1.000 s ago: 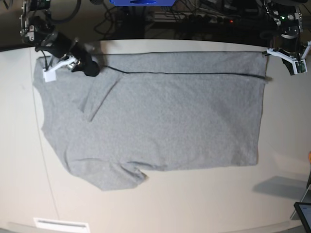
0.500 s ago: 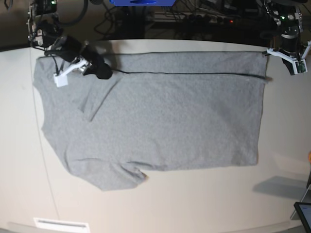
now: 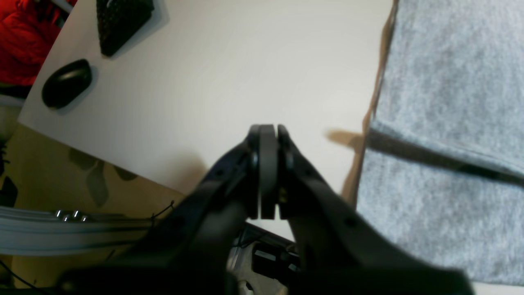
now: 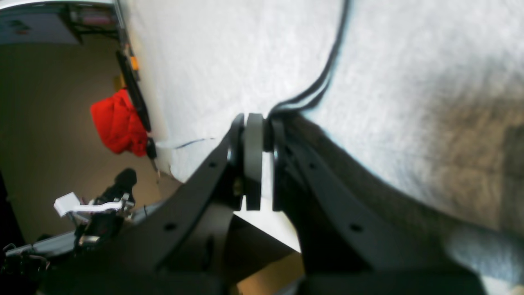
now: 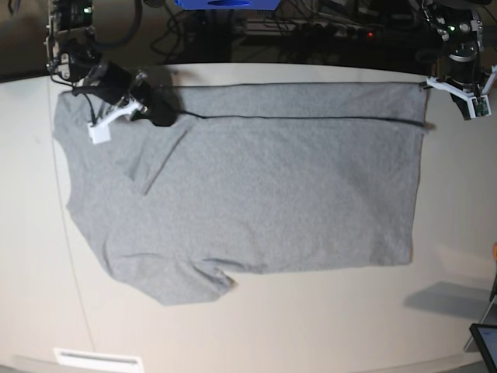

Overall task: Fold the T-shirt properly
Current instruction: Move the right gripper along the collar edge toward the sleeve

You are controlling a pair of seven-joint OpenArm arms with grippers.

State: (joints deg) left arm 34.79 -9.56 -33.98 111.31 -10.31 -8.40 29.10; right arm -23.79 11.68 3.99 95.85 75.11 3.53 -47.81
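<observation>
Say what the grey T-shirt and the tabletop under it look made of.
Grey short-sleeved T-shirt: soft knit fabric, probably cotton jersey, with a matte, mottled heather surface that lies limp. Pale cream tabletop: smooth hard board, probably laminate, with a faint sheen and no visible grain.

You were working in a lab or office: a pale table (image 5: 326, 326), tangled cables (image 5: 311, 31) behind it, a computer mouse (image 3: 66, 83).

Right claw (image 5: 159, 116) newly closed on T-shirt (image 5: 256, 186)
</observation>
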